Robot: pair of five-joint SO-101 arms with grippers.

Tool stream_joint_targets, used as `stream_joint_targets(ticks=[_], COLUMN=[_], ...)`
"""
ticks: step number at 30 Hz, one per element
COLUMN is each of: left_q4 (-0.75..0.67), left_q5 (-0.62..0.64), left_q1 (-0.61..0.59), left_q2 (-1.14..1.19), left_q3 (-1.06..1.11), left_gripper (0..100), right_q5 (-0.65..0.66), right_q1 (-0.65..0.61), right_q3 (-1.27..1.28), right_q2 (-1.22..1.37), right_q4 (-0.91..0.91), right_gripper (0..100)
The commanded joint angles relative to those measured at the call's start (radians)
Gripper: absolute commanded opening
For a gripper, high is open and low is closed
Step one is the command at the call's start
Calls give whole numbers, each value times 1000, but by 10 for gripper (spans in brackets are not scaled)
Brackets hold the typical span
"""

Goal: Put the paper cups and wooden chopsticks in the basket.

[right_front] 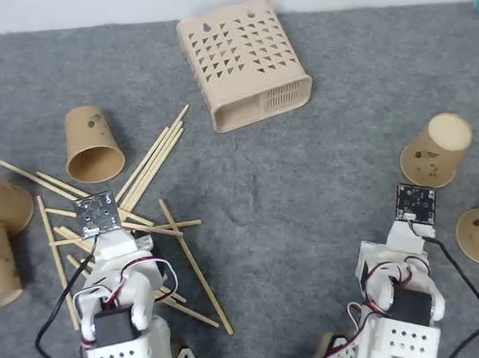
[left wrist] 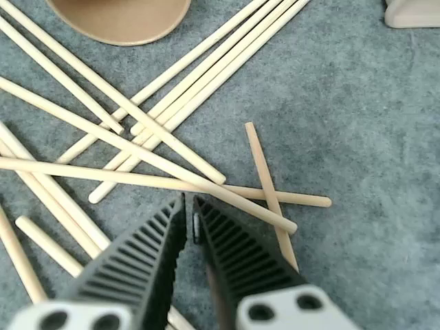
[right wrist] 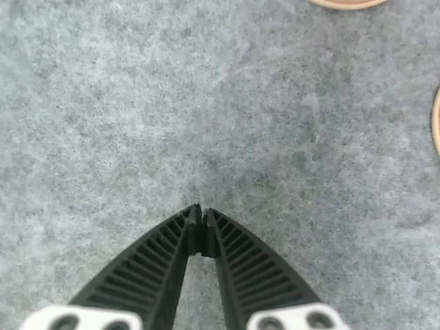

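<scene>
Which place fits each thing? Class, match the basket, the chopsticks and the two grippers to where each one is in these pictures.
Things:
1. beige perforated plastic basket
2. pale wooden chopsticks
3. black ribbed left gripper
4. black ribbed right gripper

Places:
A. over bare grey carpet
B. scattered across the left side
C. at the far middle
D. just above crossed sticks

Pairs: 1-C, 2-B, 3-D, 4-A
</scene>
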Motion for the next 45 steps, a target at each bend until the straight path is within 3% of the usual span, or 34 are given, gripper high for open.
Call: stream_joint_targets(ticks=[1, 29, 38, 45], left_q4=[3, 3, 3, 3], left_q5=[-8, -8, -8, -8], left_q1=[-5, -5, -5, -5], left_q2=[-18, -18, -18, -18], left_q3=[-2, -2, -2, -2], left_gripper=[13, 13, 13, 13], right_q5=[-11, -6, -5, -8], right_q1=[13, 10, 10, -222], right_q3=[21, 15, -239, -140], right_q2=[-15, -15, -16, -16], right_q4=[10, 12, -2, -234], right_gripper=[7, 7, 7, 7])
